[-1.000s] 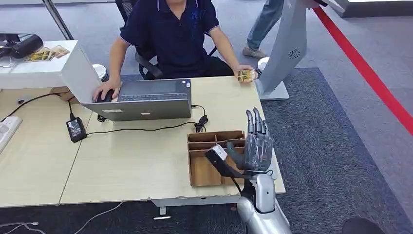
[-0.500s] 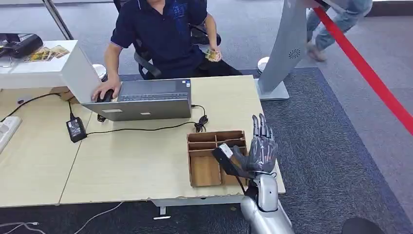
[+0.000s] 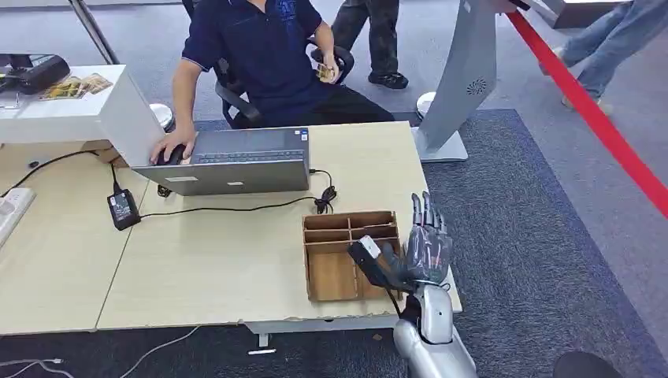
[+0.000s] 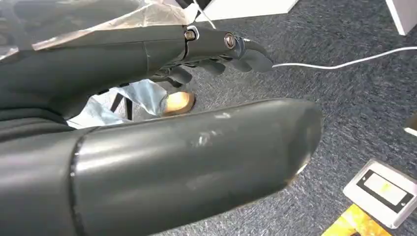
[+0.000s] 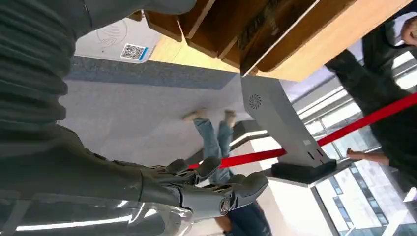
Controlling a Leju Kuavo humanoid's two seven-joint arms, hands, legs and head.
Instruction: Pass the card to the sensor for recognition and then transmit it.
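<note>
A seated person in a dark blue shirt point(image 3: 268, 47) holds a yellowish card point(image 3: 323, 72) close to the chest, behind the table's far edge. My right hand point(image 3: 425, 248) stands upright over the table's front right corner, beside a wooden divided tray point(image 3: 346, 233); its fingers are straight and apart and it holds nothing. The right wrist view shows those fingers point(image 5: 206, 191) bare under the tray point(image 5: 221, 24). My left hand point(image 4: 177, 147) hangs over grey carpet with nothing in it. More cards point(image 3: 75, 85) lie by a black device point(image 3: 31, 71) on a white box at the far left.
A laptop point(image 3: 236, 161) sits mid-table point(image 3: 220, 260) with the person's other hand at its left corner; a power brick point(image 3: 122, 209) and cable lie nearby. A grey kiosk stand point(image 3: 465, 79) and red barrier tape point(image 3: 583, 102) are at the right. People walk behind.
The person drew the card from the table's far right edge back to the chest. My right hand sank slightly toward me and rightward. Passers-by have moved in the background.
</note>
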